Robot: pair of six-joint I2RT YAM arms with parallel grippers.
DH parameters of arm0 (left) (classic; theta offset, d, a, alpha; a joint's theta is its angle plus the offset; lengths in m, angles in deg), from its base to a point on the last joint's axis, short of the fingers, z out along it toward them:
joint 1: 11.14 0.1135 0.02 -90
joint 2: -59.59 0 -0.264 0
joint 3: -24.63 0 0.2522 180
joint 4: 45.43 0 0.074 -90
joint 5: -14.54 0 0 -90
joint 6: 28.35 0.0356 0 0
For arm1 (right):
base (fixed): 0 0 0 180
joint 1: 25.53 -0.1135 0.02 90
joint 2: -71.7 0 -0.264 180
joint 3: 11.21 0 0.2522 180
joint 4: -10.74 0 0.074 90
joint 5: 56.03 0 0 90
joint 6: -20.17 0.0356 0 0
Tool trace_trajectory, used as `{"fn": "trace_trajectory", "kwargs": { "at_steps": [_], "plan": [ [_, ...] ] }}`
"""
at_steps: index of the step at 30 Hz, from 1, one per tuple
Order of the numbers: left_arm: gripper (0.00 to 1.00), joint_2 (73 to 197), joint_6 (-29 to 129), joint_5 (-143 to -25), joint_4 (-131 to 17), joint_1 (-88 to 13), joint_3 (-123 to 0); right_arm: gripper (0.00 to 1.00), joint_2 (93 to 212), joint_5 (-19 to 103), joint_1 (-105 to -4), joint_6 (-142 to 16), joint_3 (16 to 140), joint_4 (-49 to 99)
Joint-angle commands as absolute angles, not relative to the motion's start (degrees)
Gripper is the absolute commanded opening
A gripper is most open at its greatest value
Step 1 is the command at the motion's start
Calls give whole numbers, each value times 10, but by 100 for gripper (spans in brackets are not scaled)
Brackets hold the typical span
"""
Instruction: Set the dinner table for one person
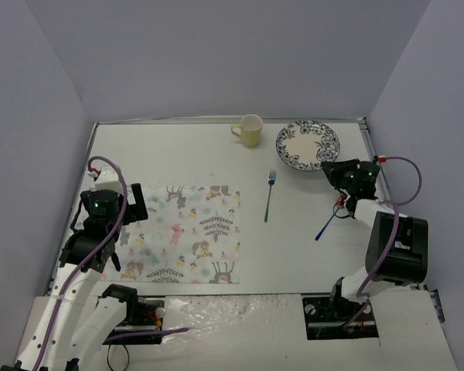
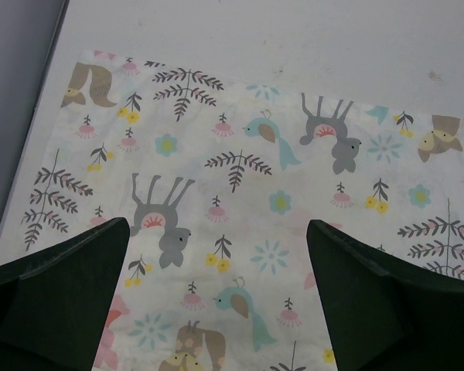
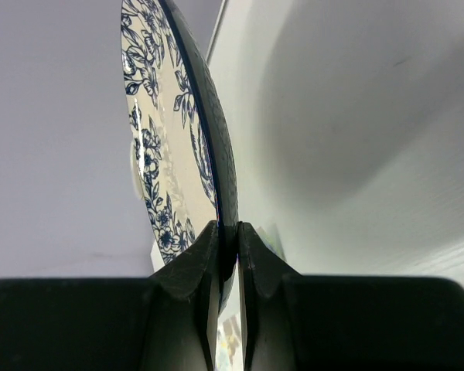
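The white dinner table point(image 1: 294, 247) carries a floral cloth placemat point(image 1: 193, 232) at the near left. My left gripper point(image 1: 127, 212) hangs open and empty over the placemat's left part point(image 2: 240, 201). A blue-and-white floral plate point(image 1: 308, 144) is at the far right. My right gripper point(image 1: 330, 166) is shut on the plate's near right rim; in the right wrist view the plate point(image 3: 170, 131) stands edge-on between the fingers. A pale yellow mug point(image 1: 249, 130) sits left of the plate. A fork point(image 1: 269, 195) lies mid-table. A blue-handled utensil point(image 1: 326, 224) lies below my right gripper.
Grey walls close off the left, far and right sides. The table's metal edging point(image 1: 365, 127) runs just behind the plate. The right arm's base point(image 1: 315, 310) stands at the near right.
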State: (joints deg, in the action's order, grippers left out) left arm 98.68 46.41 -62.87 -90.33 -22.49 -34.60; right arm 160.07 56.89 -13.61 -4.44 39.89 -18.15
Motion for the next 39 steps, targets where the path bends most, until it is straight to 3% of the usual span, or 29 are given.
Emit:
{"fn": "trace_trajectory", "kwargs": {
  "at_steps": [1, 9, 21, 31, 39],
  "plan": [
    [97, 981, 452, -640, -893, -228, -387, 0, 1528, 661, -182, -77, 418, -219],
    [97, 959, 434, -675, -968, -228, -423, 0, 1532, 677, -356, -100, 455, -183],
    [97, 923, 426, -668, -1009, -228, -424, 0, 1724, 658, -627, -101, 602, -245],
    [97, 911, 424, -665, -1009, -228, -416, 0, 1859, 670, -719, -91, 713, -288],
    [97, 908, 425, -663, -1008, -228, -411, 0, 1894, 679, -738, -84, 735, -294]
  ]
}}
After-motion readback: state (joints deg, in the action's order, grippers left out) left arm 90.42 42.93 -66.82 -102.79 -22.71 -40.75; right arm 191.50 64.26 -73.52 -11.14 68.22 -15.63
